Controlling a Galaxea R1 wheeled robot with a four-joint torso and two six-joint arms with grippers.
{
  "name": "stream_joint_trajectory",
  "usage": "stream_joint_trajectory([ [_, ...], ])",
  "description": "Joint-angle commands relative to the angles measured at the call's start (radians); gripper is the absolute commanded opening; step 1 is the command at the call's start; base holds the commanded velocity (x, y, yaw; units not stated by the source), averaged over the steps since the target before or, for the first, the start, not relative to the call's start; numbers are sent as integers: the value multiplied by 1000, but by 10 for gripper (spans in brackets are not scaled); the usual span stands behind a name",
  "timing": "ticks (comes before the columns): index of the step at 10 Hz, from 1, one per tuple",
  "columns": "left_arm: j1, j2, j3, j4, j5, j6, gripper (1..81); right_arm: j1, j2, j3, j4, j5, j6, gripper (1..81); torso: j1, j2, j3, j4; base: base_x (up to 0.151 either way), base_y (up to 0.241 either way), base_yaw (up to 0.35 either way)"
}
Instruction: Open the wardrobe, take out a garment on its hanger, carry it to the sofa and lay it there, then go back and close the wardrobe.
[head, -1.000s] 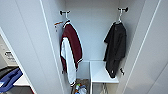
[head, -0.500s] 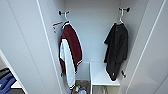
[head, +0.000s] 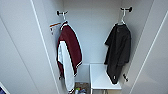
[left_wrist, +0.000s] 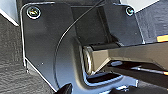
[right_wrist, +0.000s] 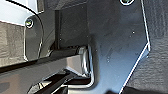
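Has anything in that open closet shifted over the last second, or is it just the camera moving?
Only the view has shifted: the camera has drawn slightly closer to the open wardrobe. Nothing was taken hold of or let go. The black garment still hangs on its hanger at the right hook, the maroon jacket at the left, the white shelf below.
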Motion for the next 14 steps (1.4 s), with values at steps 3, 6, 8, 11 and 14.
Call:
stream_joint_trajectory([
  [3,-29,4,7,12,52,3,811,34,6,7,8,-60,-4,811,0,0,0,0,100,0,0],
  [6,-29,5,7,12,52,3,811,34,6,7,10,-60,-4,811,0,0,0,0,100,0,0],
  [8,-29,4,7,12,52,3,811,33,6,7,8,-60,-4,811,0,0,0,0,101,0,0],
  [11,-29,5,7,12,52,3,811,34,6,7,10,-60,-4,811,0,0,0,0,100,0,0],
  [14,-29,5,7,8,53,3,811,39,6,7,10,-60,-4,811,0,0,0,0,92,0,0],
])
